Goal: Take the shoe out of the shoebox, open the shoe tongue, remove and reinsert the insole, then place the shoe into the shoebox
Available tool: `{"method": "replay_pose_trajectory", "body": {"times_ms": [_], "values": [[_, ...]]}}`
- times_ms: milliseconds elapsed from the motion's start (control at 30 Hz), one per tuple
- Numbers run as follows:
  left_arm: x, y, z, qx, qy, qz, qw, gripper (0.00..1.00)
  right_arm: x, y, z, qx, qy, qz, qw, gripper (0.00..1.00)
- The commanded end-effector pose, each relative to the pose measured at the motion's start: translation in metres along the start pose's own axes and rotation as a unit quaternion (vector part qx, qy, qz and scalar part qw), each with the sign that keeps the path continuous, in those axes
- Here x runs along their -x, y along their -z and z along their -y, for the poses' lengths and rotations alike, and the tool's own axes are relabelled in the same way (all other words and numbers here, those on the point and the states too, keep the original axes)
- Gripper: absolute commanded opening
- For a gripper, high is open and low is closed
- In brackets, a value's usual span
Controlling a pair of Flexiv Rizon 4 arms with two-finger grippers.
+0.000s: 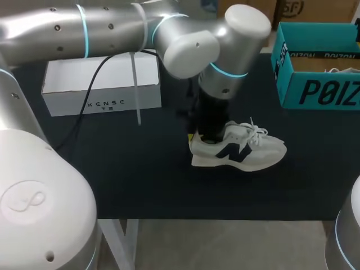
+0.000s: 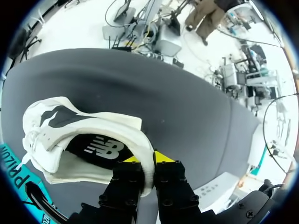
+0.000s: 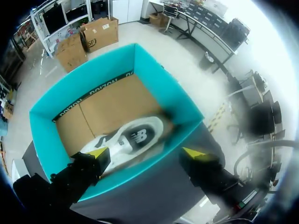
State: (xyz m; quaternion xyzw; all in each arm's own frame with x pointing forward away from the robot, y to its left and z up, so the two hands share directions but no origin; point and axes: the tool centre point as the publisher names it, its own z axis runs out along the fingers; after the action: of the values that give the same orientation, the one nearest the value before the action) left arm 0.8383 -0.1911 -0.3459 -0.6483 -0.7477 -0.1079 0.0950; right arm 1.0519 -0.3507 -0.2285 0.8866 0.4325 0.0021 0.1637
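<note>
— Which step are they on, would you say?

— The shoe (image 1: 242, 149) is out of the shoebox (image 1: 315, 93) and stands upright on its sole in the middle of the frame, on the dark table (image 1: 140, 185), toe pointing right. I'd judge the take-out step is done and opening the tongue comes next.

— Who has hold of it?

— The left gripper (image 2: 148, 161). Its fingers are clamped on the heel collar (image 2: 147, 148), one yellow tip inside the shoe, the other outside. It looks like the end of setting the shoe down, with the grip about to open.

— And the other arm?

— The right gripper (image 3: 146, 152) hangs over the shoebox in the upper right, with its fingers wide apart and nothing between them. A second shoe (image 3: 126, 140) lies in the box beneath it. I reckon it must come across to the shoe on the table and pull the tongue forward from under the laces (image 1: 256, 130).

— How does the shoe look?

— It's white, with a dark logo on the side and a soft heel collar that bends in the grip. The dark insole (image 2: 96, 149) lies flat inside, not yet lifted. I can't make out the tongue clearly. A white box (image 1: 101, 84) stands at upper left, well apart.
</note>
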Motion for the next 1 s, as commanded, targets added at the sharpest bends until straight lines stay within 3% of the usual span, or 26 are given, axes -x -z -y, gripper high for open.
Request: {"method": "replay_pose_trajectory", "body": {"times_ms": [33, 167, 233, 267, 500, 767, 867, 933, 1000], "values": [[0.002, -0.003, 0.001, 0.005, 0.001, 0.000, 1.000, 0.00, 0.000, 0.000, 0.000, 0.000, 0.000, 0.000, 1.000, 1.00], [0.004, -0.006, 0.001, 0.010, 0.003, -0.003, 1.000, 0.00, 0.000, 0.000, 0.000, 0.000, 0.000, 0.000, 1.000, 1.00], [0.006, -0.007, 0.001, 0.011, 0.003, -0.003, 1.000, 0.49, 0.000, 0.000, 0.000, 0.000, 0.000, 0.000, 1.000, 1.00], [0.006, -0.007, 0.001, 0.008, 0.001, 0.002, 1.000, 1.00, 0.000, 0.000, 0.000, 0.000, 0.000, 0.000, 1.000, 1.00], [0.003, 0.001, 0.006, 0.013, 0.006, 0.008, 1.000, 1.00, 0.000, 0.000, 0.000, 0.000, 0.000, 0.000, 1.000, 1.00], [-0.042, 0.049, 0.014, 0.056, 0.063, 0.035, 0.996, 1.00, 0.000, 0.000, 0.000, 0.000, 0.000, 0.000, 1.000, 1.00], [-0.057, 0.063, 0.019, 0.070, 0.083, 0.080, 0.991, 1.00, 0.000, 0.000, 0.000, 0.000, 0.000, 0.000, 1.000, 1.00], [-0.066, 0.065, 0.025, 0.068, 0.105, 0.205, 0.971, 1.00, 0.000, 0.000, 0.000, 0.000, 0.000, 0.000, 1.000, 1.00], [-0.078, 0.060, 0.032, 0.063, 0.126, 0.211, 0.967, 1.00, 0.000, 0.000, 0.000, 0.000, 0.000, 0.000, 1.000, 1.00]]}}
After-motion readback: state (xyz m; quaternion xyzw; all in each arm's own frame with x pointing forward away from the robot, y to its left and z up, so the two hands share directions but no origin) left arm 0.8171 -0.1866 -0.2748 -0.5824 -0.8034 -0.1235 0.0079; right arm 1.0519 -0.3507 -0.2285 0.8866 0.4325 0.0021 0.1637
